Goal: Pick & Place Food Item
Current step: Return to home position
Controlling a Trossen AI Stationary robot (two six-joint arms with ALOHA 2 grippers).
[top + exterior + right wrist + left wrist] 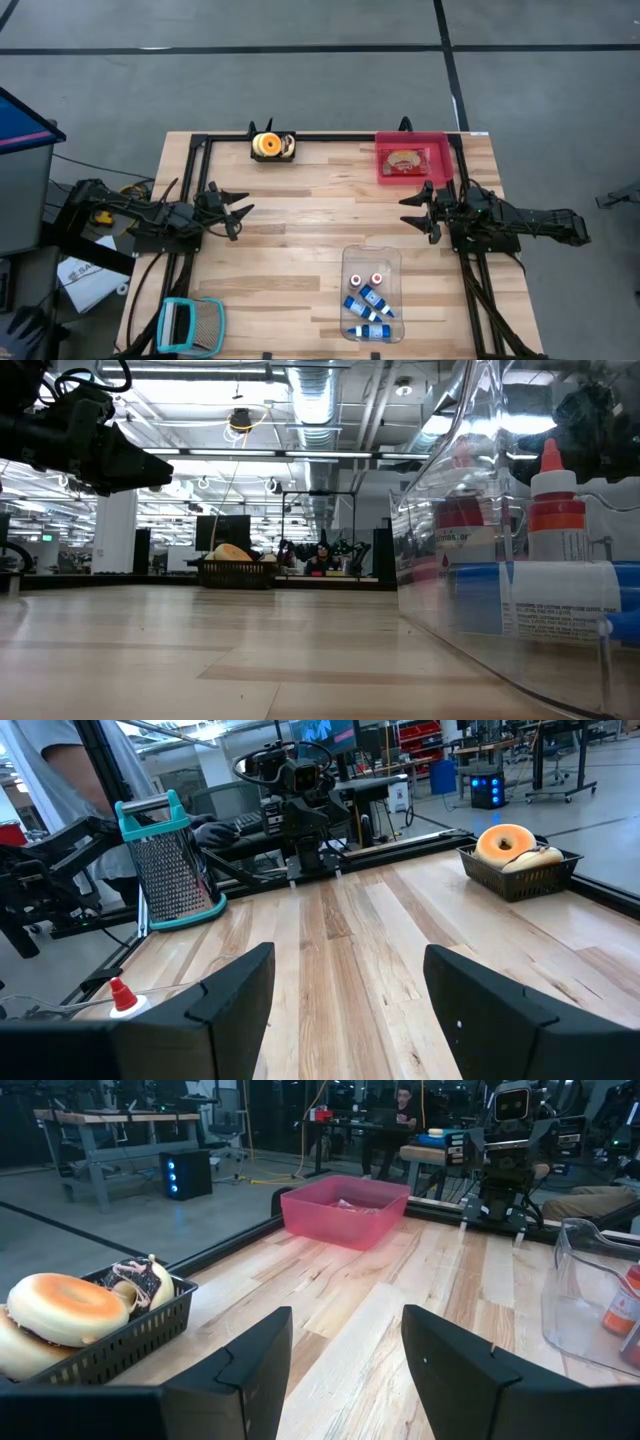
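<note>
A black basket (270,146) with a glazed donut (65,1306) and other pastries stands at the table's far edge, left of the middle. A pink bin (412,160) with a food item inside sits at the far right. My left gripper (240,214) hovers open over the table's left side, pointing level toward the right, and in its wrist view the basket (110,1335) lies beside it. Facing it from the right side is my right gripper (408,212), also open, just near of the pink bin. Neither has anything between its fingers.
A clear plastic container (372,293) with small blue and red-capped bottles stands near the front edge, right of the middle. A teal-framed grater (190,325) stands at the front left corner. A black frame (330,137) runs along the table's edges. Bare wood lies between the grippers.
</note>
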